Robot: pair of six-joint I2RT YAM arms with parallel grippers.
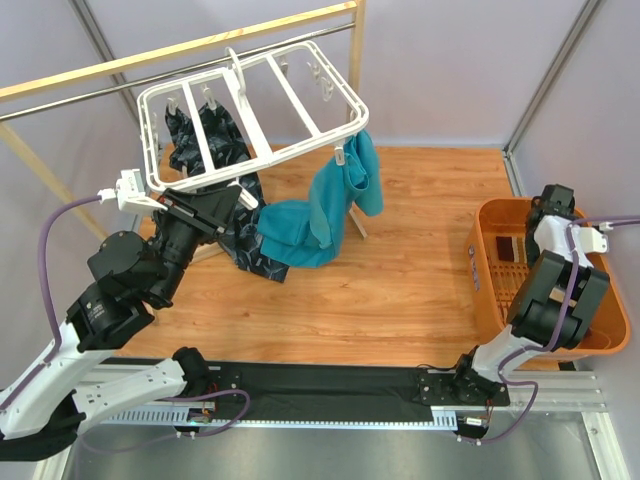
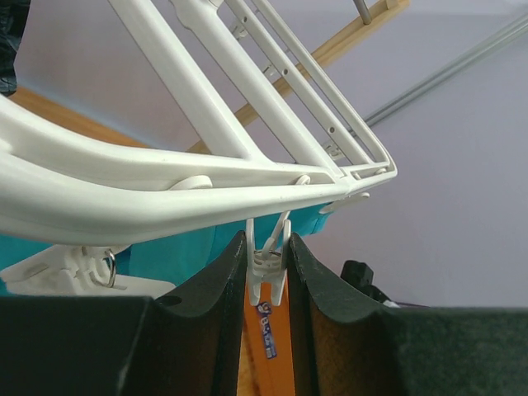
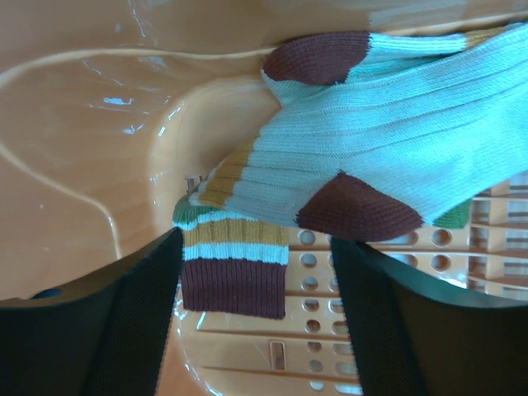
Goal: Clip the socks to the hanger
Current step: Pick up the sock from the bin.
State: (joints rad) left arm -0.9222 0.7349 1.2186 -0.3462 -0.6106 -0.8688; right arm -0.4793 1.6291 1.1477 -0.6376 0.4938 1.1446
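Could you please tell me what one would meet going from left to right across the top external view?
Left gripper, closed on a white clip → teal cloth → orange basket.

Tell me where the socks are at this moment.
The socks lie in the orange basket on the right side of the top view. In the right wrist view, one striped cuff sits between the fingers of the open right gripper.

You had no legible text to work from. The only print was a small white sticker with blue marks on the orange basket, possibly a logo, too small to read.
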